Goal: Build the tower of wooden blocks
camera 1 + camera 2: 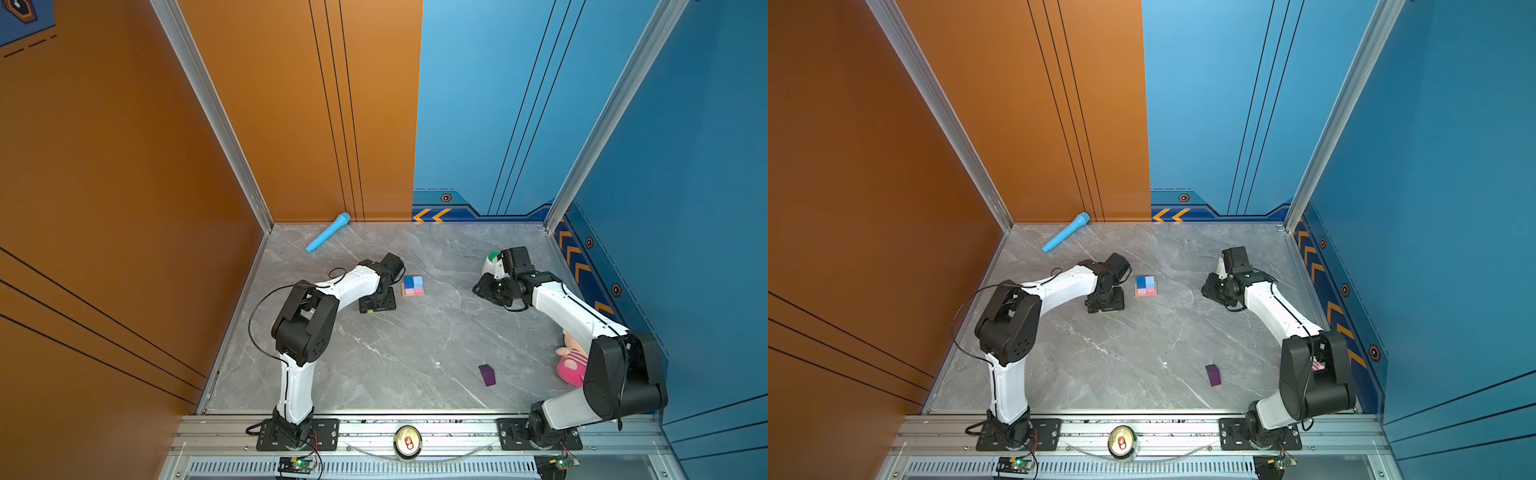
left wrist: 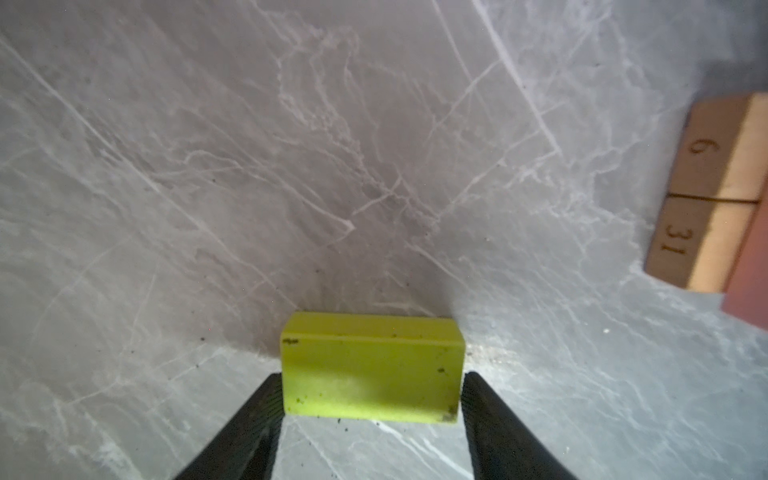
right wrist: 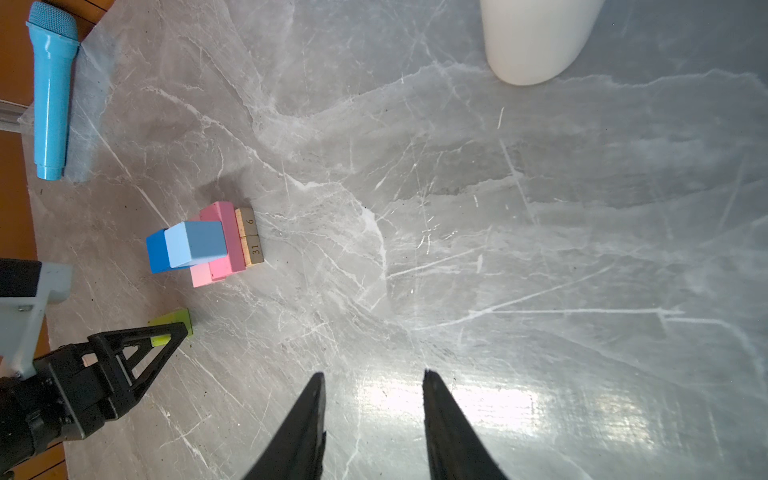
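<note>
The tower (image 1: pixel 413 286) stands on the grey marble worktop (image 1: pixel 395 353), about midway between the left and right edges and in the half nearer the far edge. In the right wrist view it shows three layers: two tan bars (image 3: pixel 249 237) at the bottom, marked 6 and 31, two pink bars (image 3: pixel 226 241) across them, and on top a dark-blue cube (image 3: pixel 156 253) touching a light-blue cube (image 3: pixel 193 243).

The lime-green bar (image 2: pixel 370 353) lies flat on the worktop just beside the tower, on the side toward the left edge, and apart from it. The left gripper (image 2: pixel 372 374) is down at this bar with one of its fingers (image 2: pixel 266 399) at each end face. They look to be right against the bar, but whether they already pinch it I cannot tell.

The right gripper (image 3: pixel 374 374) hangs low over bare worktop toward the right edge, its fingers spread with nothing between them. A white bottle (image 1: pixel 492 264) with a green cap stands close by its wrist.

The dark-purple peaked block (image 1: pixel 487 375) lies alone nearer the near edge, toward the right side, well apart from the tower. A light-blue toy microphone (image 1: pixel 327 232) lies by the far edge near the far left corner, and a pink plush toy (image 1: pixel 571 365) sits at the right edge, partly hidden by the right arm
</note>
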Robot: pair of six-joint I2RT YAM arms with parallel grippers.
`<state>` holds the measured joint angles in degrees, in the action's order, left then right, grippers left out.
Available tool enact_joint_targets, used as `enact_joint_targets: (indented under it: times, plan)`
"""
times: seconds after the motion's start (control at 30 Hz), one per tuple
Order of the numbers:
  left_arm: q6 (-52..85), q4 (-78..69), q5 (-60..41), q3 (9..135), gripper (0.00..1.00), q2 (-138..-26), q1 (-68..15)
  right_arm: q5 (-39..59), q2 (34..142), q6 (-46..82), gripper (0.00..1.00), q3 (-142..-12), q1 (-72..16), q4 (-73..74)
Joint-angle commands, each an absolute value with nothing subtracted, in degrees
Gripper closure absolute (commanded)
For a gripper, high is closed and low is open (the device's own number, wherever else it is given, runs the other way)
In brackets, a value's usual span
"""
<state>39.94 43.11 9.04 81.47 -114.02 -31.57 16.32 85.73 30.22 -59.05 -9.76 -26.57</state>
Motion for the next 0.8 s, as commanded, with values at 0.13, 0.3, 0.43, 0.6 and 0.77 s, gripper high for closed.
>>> enact_joint_targets:
  times: [0.13,0.3,0.43,0.6,0.77]
  plan:
    - [40.3,44.6,10.1,82.5,0.34,-114.6,-31.4,15.5,86.1,30.0,0.60,-59.1,-10.0,-28.4]
    - [40.3,44.6,9.8,82.6,0.34,-115.0,-31.4,15.5,86.1,30.0,0.59,-59.0,-10.1,-28.4]
    - [40.3,44.6,9.9,82.7,0.33,-115.0,-31.3,15.5,86.2,30.0,0.60,-59.1,-10.0,-28.5]
    - [40.3,44.6,9.8,82.7,0.32,-115.1,-31.2,15.5,86.3,30.0,0.60,-59.3,-10.0,-28.4]
    - [40.2,44.8,9.8,83.0,0.32,-115.2,-31.2,15.5,86.3,30.0,0.60,-59.2,-10.0,-28.5]
